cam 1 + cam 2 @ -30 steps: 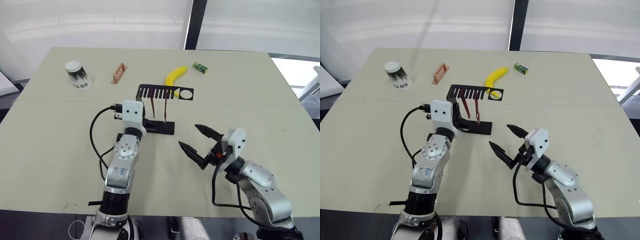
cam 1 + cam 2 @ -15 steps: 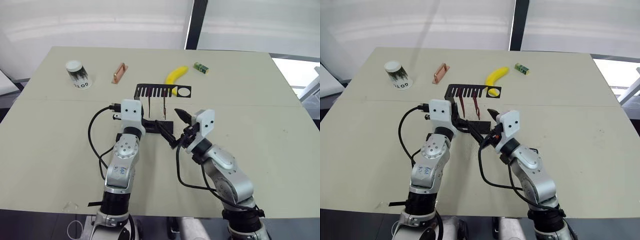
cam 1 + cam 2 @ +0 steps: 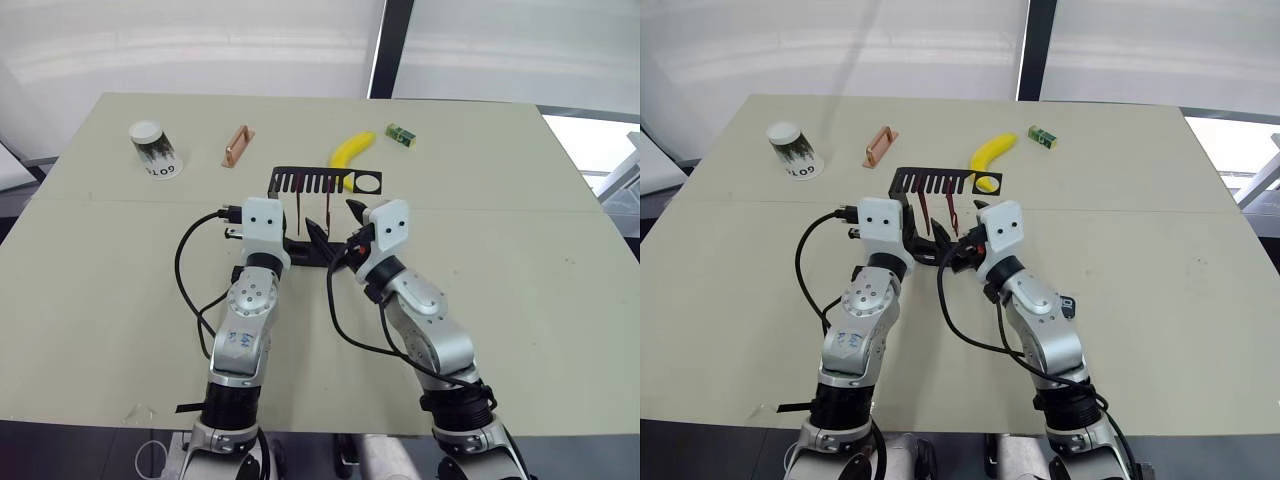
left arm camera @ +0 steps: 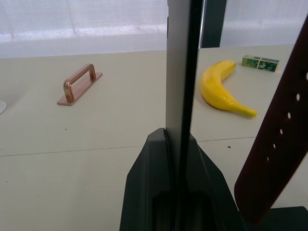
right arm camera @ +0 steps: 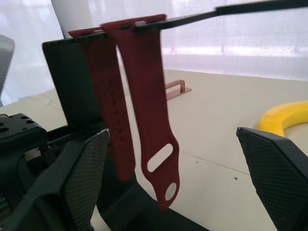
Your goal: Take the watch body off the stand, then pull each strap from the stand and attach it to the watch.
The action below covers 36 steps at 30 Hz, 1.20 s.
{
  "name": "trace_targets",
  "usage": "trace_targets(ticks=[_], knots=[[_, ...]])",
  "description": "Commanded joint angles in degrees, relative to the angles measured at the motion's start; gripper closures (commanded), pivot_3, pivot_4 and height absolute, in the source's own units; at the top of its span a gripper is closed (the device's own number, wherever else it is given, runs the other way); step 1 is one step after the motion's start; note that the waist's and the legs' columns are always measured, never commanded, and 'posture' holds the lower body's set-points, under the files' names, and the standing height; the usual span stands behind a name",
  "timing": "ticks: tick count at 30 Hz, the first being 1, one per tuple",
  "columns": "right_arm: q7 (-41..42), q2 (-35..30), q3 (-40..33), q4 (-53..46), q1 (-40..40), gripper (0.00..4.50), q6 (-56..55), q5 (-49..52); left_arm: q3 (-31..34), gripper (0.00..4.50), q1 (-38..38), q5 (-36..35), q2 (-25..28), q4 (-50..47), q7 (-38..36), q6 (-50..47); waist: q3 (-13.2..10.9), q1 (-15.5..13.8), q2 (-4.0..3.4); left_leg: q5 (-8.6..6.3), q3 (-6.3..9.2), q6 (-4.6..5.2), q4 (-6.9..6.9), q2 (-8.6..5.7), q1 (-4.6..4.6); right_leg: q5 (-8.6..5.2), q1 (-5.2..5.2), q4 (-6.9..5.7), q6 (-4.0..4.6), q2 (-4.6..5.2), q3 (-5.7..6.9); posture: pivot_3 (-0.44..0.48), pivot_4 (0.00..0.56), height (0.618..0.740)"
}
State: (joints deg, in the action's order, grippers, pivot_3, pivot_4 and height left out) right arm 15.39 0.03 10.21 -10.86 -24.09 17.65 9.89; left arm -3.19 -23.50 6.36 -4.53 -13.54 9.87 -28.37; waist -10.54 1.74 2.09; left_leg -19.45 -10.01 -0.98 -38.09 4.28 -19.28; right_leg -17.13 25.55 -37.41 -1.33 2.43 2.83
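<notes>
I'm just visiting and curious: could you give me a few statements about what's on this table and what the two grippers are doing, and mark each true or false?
1. Two red straps hang from the stand. True.
2. The right gripper is shut on a strap. False: its fingers are open, the straps between them.
3. The banana lies beyond the stand. True.
4. The left gripper holds the banana. False: it is at the stand's upright.
5. The cup stands beside the green box. False: they are far apart.

The black metal stand (image 3: 325, 185) sits near the middle of the table (image 3: 520, 290), a little toward its far edge. Its flat base rests on the tabletop and its slotted top arm, with a round hole at the right end, is level. Two dark red straps (image 5: 144, 106) hang side by side from the slots, reaching nearly to the base.
</notes>
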Motion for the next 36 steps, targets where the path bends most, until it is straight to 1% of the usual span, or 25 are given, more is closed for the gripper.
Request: trace_targets(ticks=[1,10,13,14,15,16,17,18,19,20,21,28,32,36], knots=[[-1.42,0.83,-0.02,-0.56,-0.97,0.00,-1.66,-1.24,-0.16,4.46,-0.87,0.62,-0.34,-3.26,0.33,0.34,0.00,-0.02,0.00,0.00,0.00,0.00,0.00,0.00,0.00,0.00,0.00,0.00,0.00,0.00,0.00,0.000,0.150,0.729],[-1.95,1.56,0.12,1.19,-1.70,0.00,-2.86,-2.79,-0.39,4.46,-1.00,0.64,-0.33,-3.30,0.04,0.30,0.00,0.04,-0.01,0.00,0.00,0.00,0.01,0.01,-0.01,0.00,0.02,0.00,0.00,0.00,0.00,0.000,0.150,0.729],[-2.03,1.77,0.01,1.10,-1.57,0.86,-3.31,-2.80,-0.46,4.50,-0.99,0.66,-0.27,-3.30,-0.06,0.37,0.00,0.03,-0.01,0.00,0.00,0.00,0.01,0.01,-0.01,0.00,0.02,0.01,0.00,0.01,0.00,0.000,0.150,0.729],[-2.01,1.81,-0.04,1.04,-1.52,1.43,-3.47,-2.77,-0.46,4.50,-0.98,0.67,-0.26,-3.31,-0.07,0.37,0.00,0.03,0.00,0.00,0.00,0.00,0.01,0.01,-0.02,0.00,0.02,0.01,0.00,0.01,0.00,0.000,0.150,0.729],[-1.96,1.84,-0.07,0.99,-1.48,1.79,-3.58,-2.73,-0.47,4.50,-0.97,0.68,-0.25,-3.31,-0.08,0.37,0.00,0.03,-0.01,0.00,0.00,0.00,0.01,0.01,-0.02,0.00,0.02,0.01,0.00,0.01,0.00,0.000,0.150,0.729],[-1.89,1.84,-0.10,1.07,-1.56,2.30,-3.65,-2.68,-0.43,4.50,-1.08,0.67,-0.22,-3.22,-0.10,0.36,0.00,0.03,0.00,0.00,0.00,0.00,0.01,0.01,-0.02,0.00,0.02,0.01,0.00,0.00,0.00,0.000,0.150,0.729],[-1.85,1.86,-0.12,1.15,-1.63,2.60,-3.71,-2.64,-0.38,4.50,-1.16,0.66,-0.20,-3.16,-0.11,0.34,0.00,0.03,0.00,0.00,0.00,0.00,0.01,0.01,-0.02,0.00,0.02,0.01,0.00,0.01,0.00,0.000,0.150,0.729],[-1.76,1.90,-0.10,1.19,-1.67,3.26,-3.73,-2.54,-0.38,4.50,-1.22,0.65,-0.19,-3.12,-0.13,0.35,0.00,0.03,0.00,0.00,0.00,0.00,0.01,0.01,-0.02,0.00,0.02,0.01,0.00,0.01,0.00,0.000,0.150,0.729],[-1.62,1.93,-0.05,1.24,-1.70,3.55,-3.76,-2.42,-0.39,4.50,-1.28,0.64,-0.18,-3.04,-0.16,0.38,0.00,0.03,0.00,0.00,0.00,0.00,0.01,0.01,-0.02,0.00,0.02,0.01,0.00,0.01,0.00,0.000,0.150,0.729],[-1.49,1.97,0.07,1.19,-1.70,4.12,-3.81,-2.35,-0.41,4.50,-1.31,0.62,-0.17,-2.98,-0.21,0.45,0.00,0.03,-0.01,0.00,0.00,0.00,0.01,0.01,-0.02,0.00,0.02,0.01,0.00,0.01,0.00,0.000,0.150,0.729],[-1.36,2.04,0.19,1.11,-1.70,4.49,-3.87,-2.25,-0.41,4.50,-1.33,0.58,-0.15,-2.92,-0.27,0.52,0.00,0.03,-0.01,0.00,0.00,0.00,0.02,0.01,-0.02,0.00,0.02,0.01,0.00,0.01,0.00,0.000,0.150,0.729],[-0.57,1.49,0.98,0.13,-1.30,4.49,-4.42,-2.46,-0.35,4.50,-1.26,0.52,-0.31,-2.94,-0.18,0.59,0.00,0.03,0.00,0.00,0.00,0.00,0.02,0.01,-0.03,0.00,0.02,0.01,0.00,0.01,0.00,0.000,0.150,0.729],[-0.05,-0.21,2.25,-0.81,-0.81,4.49,-7.16,-4.67,-0.53,4.50,-0.70,0.50,-0.40,-3.35,-0.23,0.68,-0.01,0.02,-0.01,0.00,0.00,0.00,0.03,0.01,-0.03,0.00,0.03,0.04,0.00,0.01,0.00,0.000,0.150,0.729],[-0.20,-3.33,3.90,-2.39,0.11,4.49,-10.89,-8.99,-0.61,4.50,0.15,0.43,-0.10,-4.19,-0.61,1.26,-0.01,0.01,-0.01,0.00,0.00,0.00,0.04,0.01,-0.04,0.00,0.03,0.06,0.00,0.01,0.00,0.000,0.150,0.729]])
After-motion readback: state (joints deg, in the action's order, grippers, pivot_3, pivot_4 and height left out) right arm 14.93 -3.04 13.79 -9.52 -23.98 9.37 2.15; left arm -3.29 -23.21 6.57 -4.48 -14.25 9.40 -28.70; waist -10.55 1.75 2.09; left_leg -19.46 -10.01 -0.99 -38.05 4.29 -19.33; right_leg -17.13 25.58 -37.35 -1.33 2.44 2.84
